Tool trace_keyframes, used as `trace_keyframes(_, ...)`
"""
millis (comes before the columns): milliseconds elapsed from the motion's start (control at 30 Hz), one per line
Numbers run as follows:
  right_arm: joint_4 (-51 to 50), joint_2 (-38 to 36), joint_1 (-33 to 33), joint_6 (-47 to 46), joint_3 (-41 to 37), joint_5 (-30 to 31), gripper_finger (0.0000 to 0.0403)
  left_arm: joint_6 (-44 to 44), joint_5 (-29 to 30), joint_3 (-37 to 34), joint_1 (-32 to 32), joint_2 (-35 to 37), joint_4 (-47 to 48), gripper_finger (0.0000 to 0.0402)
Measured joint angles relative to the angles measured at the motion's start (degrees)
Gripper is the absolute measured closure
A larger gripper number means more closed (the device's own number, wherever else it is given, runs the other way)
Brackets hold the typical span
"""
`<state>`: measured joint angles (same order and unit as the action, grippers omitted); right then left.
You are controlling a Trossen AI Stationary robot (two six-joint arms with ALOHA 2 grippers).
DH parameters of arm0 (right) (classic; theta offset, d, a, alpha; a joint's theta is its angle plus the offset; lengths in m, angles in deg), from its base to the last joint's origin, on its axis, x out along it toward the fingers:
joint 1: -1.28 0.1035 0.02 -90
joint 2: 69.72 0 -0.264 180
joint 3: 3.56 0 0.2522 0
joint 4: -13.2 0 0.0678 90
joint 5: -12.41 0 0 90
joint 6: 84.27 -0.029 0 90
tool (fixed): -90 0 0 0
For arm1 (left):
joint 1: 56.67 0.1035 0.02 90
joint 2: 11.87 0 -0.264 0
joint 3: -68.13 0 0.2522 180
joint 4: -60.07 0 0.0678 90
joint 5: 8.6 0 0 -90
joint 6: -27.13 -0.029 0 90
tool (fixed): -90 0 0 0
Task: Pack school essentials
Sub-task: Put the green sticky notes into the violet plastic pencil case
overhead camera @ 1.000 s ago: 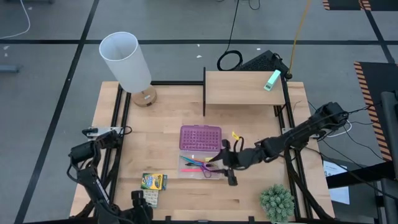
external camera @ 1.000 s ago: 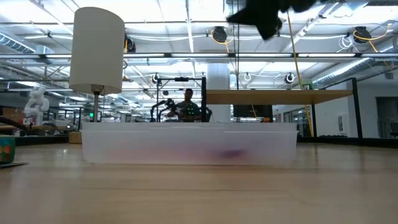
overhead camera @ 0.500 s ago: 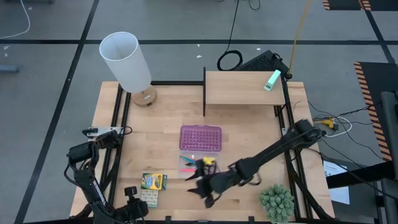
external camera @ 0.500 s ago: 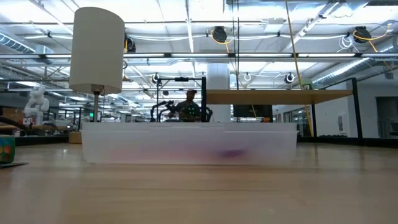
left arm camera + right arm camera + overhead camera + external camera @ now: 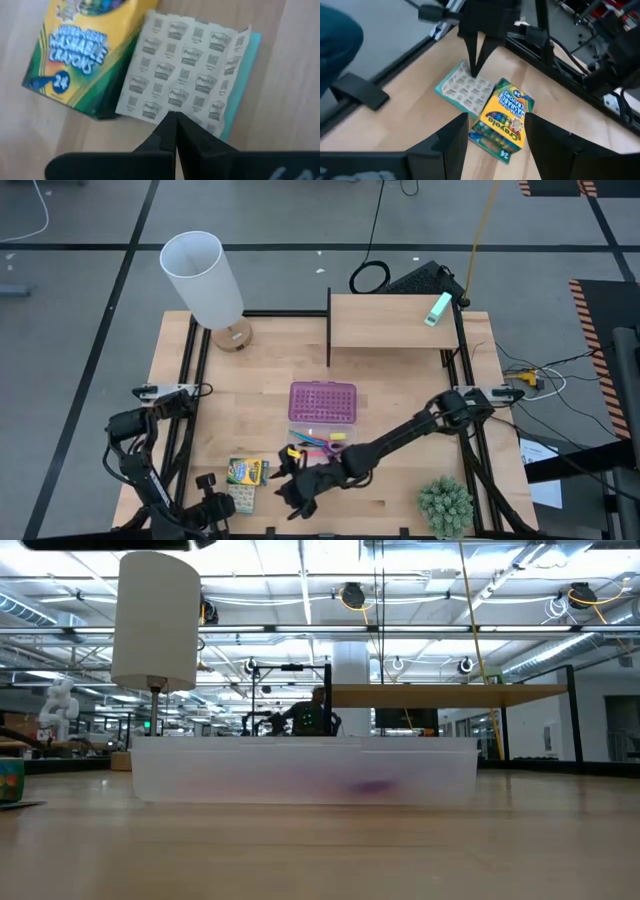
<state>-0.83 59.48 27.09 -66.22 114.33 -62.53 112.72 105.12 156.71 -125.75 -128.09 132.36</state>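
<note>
Two dark arms are seen over the pale wooden bench (image 5: 400,395). The right end effector (image 5: 492,131) is held above the yellow-green cardboard crayon box (image 5: 246,471), its fingers spread apart with the box showing between them. The left end effector (image 5: 175,131) hangs at the bench's near left corner, its fingers pressed together with their tips just over the pale patterned pack of sticky notes (image 5: 190,75). The pack lies flat, its edge touching the crayon box. Pink and blue pens (image 5: 312,448), a small yellow piece (image 5: 337,437) and purple-handled scissors (image 5: 330,448) are seen in the clear plastic tray (image 5: 300,770) beside the purple studded lid (image 5: 322,401). A white cylindrical lamp (image 5: 205,280) stands at the far left corner.
</note>
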Motion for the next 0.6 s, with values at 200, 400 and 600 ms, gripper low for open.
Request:
trace_keyframes(200,-1.5,1.8,-1.4,7.0,0.4,-3.5,0.0216,0.7,2.6,-3.3,0.7,0.4,-6.0,0.0392)
trace_keyframes(400,-4.1,2.0,-1.5,12.1,0.3,-5.1,0.0216,-0.1,7.1,-3.8,4.2,0.2,-10.5,0.0396)
trace_keyframes(600,-6.4,1.9,-1.5,16.8,-1.2,-9.8,0.0216,-7.7,8.7,-3.8,10.2,0.1,-16.1,0.0394)
